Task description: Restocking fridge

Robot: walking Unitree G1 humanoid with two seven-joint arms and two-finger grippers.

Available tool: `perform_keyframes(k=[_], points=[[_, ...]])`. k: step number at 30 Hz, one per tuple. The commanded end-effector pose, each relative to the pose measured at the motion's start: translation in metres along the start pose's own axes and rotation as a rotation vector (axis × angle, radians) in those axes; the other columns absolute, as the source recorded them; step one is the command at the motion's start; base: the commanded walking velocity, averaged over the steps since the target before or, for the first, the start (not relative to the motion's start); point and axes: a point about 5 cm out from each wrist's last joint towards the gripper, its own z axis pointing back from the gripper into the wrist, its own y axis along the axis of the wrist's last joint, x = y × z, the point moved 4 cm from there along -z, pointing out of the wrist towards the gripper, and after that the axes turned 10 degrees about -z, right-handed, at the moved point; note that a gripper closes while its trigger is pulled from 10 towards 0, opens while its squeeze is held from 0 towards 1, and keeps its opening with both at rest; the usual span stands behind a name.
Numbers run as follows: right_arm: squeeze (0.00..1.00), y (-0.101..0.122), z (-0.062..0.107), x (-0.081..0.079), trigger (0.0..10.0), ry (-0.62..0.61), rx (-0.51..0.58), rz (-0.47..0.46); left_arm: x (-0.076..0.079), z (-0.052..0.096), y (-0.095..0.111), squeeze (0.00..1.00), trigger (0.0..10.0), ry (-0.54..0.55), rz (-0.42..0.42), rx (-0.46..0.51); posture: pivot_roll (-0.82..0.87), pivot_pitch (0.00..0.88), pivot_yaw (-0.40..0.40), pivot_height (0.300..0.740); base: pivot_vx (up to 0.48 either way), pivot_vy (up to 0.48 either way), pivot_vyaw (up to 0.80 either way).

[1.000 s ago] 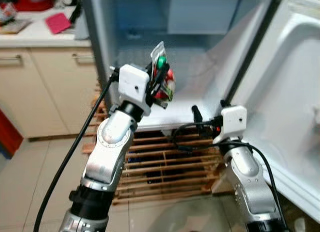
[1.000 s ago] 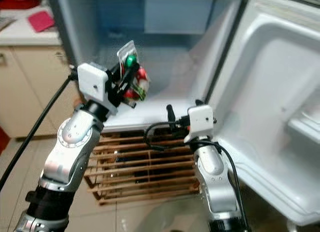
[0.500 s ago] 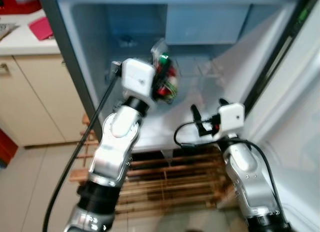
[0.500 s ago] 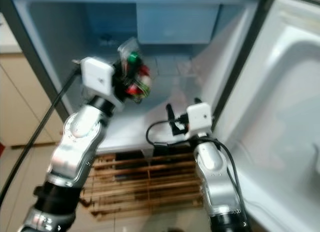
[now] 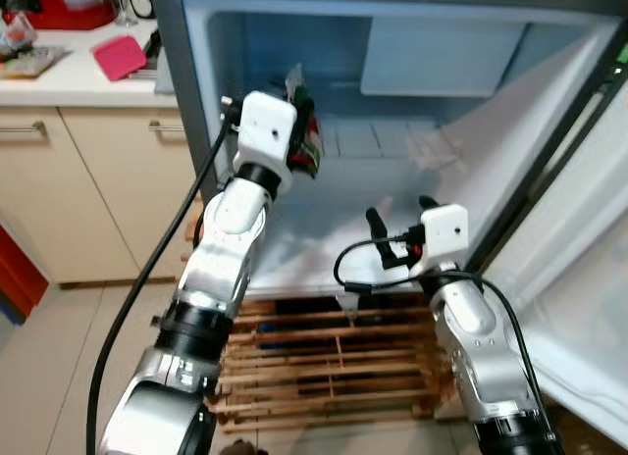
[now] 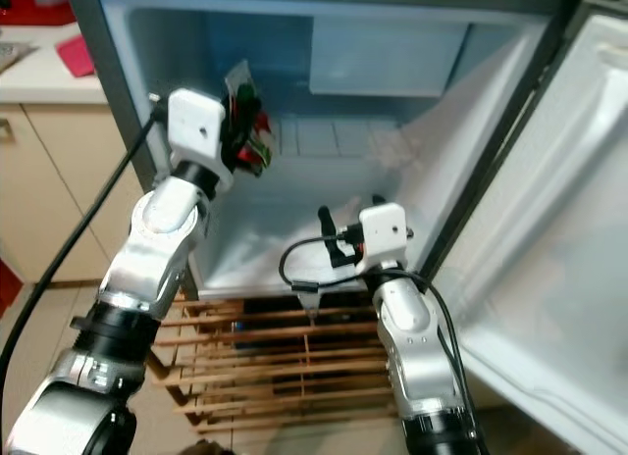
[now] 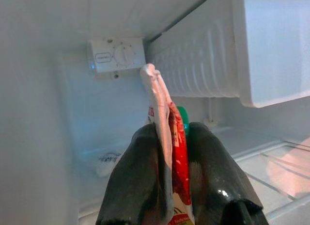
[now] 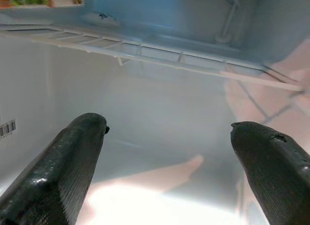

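Note:
My left gripper (image 5: 306,131) is shut on a flat red-and-white food pouch (image 7: 167,152) with a green cap, holding it upright inside the open fridge (image 5: 412,131), above the wire shelf (image 5: 378,139) near the left wall. In the left wrist view the pouch is pinched between both black fingers (image 7: 138,181), with the thermostat dial (image 7: 116,54) behind it. My right gripper (image 5: 394,212) stands open and holds nothing, low in the fridge over its white floor (image 5: 314,249), its fingertips (image 8: 80,142) wide apart.
The fridge door (image 5: 589,278) swings open at the right. A freezer box (image 5: 442,55) hangs at the top. A wooden slatted rack (image 5: 334,367) sits under the fridge. Cabinets and a counter (image 5: 69,82) with a pink item (image 5: 120,55) stand to the left.
My left gripper has carried the pouch deeper into the fridge, toward the left wall at shelf height. The right gripper stays low and open. The camera has shifted closer.

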Motion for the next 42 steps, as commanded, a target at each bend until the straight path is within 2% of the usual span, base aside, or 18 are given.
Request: perform_keyframes(k=[1,5,11,17,21,22,28,33,39,42], points=[[0.00,0.003,-0.001,0.001,10.0,0.004,0.004,-0.004,-0.004,-0.009,-0.002,0.00,10.0,0.032,-0.030,0.002,-0.07,0.000,-0.026,0.740,0.000,0.000,0.00],[0.00,0.002,0.005,-0.002,10.0,0.012,-0.004,0.001,-0.009,-0.025,-0.009,0.00,10.0,0.068,-0.058,-0.033,-0.10,0.000,-0.023,0.740,0.000,0.000,0.00],[0.00,-0.001,0.019,-0.007,10.0,0.027,-0.028,0.009,-0.010,-0.040,-0.007,0.00,10.0,0.089,-0.065,-0.060,-0.15,0.000,-0.031,0.740,0.000,0.000,0.00],[0.00,-0.004,0.034,-0.008,10.0,0.027,-0.055,0.013,-0.015,-0.045,-0.011,0.00,10.0,0.111,-0.044,-0.111,-0.19,0.026,-0.038,0.740,0.000,0.000,0.00],[0.00,-0.004,0.038,-0.007,10.0,0.025,-0.068,0.014,-0.018,-0.047,-0.015,0.00,10.0,0.104,-0.039,-0.134,-0.20,0.040,-0.042,0.740,0.000,0.000,0.00],[0.00,-0.004,0.040,-0.007,10.0,0.026,-0.077,0.016,-0.021,-0.047,-0.016,1.00,10.0,0.105,-0.039,-0.143,-0.21,0.049,-0.042,0.740,0.000,0.000,0.00],[0.00,-0.002,0.046,-0.004,10.0,0.007,-0.087,0.017,-0.031,-0.049,-0.011,1.00,10.0,0.116,-0.076,-0.121,-0.22,0.059,-0.041,0.740,0.000,0.000,0.00],[0.00,-0.004,0.048,-0.007,10.0,0.013,-0.102,0.014,-0.038,-0.053,-0.002,1.00,10.0,0.124,-0.117,-0.086,-0.21,0.063,-0.045,0.740,0.000,0.000,0.00],[0.00,-0.004,0.047,-0.007,10.0,0.015,-0.108,0.012,-0.041,-0.056,0.003,1.00,10.0,0.128,-0.113,-0.073,-0.20,0.065,-0.049,0.740,0.000,0.000,0.00],[0.00,-0.004,0.046,-0.007,10.0,0.017,-0.111,0.013,-0.042,-0.057,0.005,1.00,10.0,0.158,-0.080,-0.077,-0.20,0.064,-0.050,0.740,0.000,0.000,0.00]])
